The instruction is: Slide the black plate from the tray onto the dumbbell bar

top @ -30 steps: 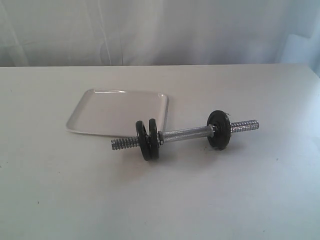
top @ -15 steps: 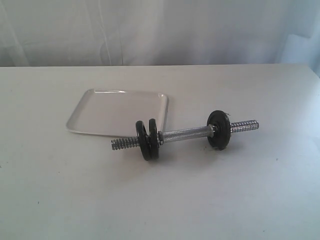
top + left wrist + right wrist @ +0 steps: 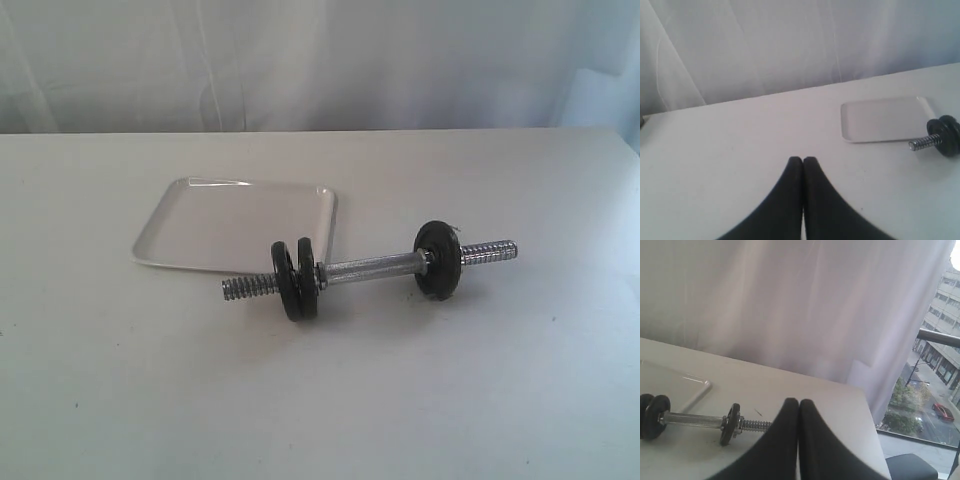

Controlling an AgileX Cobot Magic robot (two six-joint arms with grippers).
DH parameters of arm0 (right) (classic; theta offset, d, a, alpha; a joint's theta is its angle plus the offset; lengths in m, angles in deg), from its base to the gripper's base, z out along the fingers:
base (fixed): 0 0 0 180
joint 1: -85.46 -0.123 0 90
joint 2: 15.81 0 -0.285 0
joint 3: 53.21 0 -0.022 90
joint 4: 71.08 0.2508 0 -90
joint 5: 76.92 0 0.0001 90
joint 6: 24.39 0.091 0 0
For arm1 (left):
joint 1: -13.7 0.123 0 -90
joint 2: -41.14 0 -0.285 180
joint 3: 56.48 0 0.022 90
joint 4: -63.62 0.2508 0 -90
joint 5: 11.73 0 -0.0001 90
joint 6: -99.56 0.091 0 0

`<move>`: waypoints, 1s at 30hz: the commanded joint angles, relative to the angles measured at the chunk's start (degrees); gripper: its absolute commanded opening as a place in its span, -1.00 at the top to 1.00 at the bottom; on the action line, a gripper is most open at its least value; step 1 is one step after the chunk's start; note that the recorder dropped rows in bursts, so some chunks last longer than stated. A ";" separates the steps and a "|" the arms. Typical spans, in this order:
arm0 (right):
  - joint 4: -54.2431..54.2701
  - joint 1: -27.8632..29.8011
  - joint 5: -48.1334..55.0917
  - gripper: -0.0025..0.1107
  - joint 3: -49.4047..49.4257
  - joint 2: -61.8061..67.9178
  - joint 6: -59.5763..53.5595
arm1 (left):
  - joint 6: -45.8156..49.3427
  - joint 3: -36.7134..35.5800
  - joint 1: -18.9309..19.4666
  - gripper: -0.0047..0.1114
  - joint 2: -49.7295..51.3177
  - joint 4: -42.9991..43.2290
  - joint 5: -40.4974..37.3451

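Two clenched, empty grippers hovering above a table bearing a loaded dumbbell bar.
The left gripper (image 3: 803,161) and right gripper (image 3: 799,402) are pressing their fingers together, grasping nothing. Mid-table, the dumbbell bar (image 3: 370,267) is lying flat, and the black plate (image 3: 297,282) is probably sitting among its paired discs. Iron, heavy, rigid, slick: gripping across the rim is looking safest. Toward the far edge, the tray (image 3: 200,225) is sitting bare.

tray (image 3: 230,220) white | dumbbell bar (image 3: 370,266) chrome | discs (image 3: 304,282) black | table (image 3: 400,400) off-white | curtain (image 3: 300,60) white
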 commanded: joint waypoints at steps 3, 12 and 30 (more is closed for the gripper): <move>-1.42 -0.16 -15.38 0.96 13.60 0.07 0.26 | -0.51 -16.49 -0.41 0.92 -0.06 -4.69 11.33; -1.66 -0.16 -32.23 0.96 28.59 0.07 0.27 | -0.51 -39.39 -0.41 0.92 -0.06 -5.12 36.11; -1.80 -0.16 -56.35 0.96 51.29 0.07 0.04 | 6.74 -61.22 -0.41 0.92 -0.06 -4.48 64.16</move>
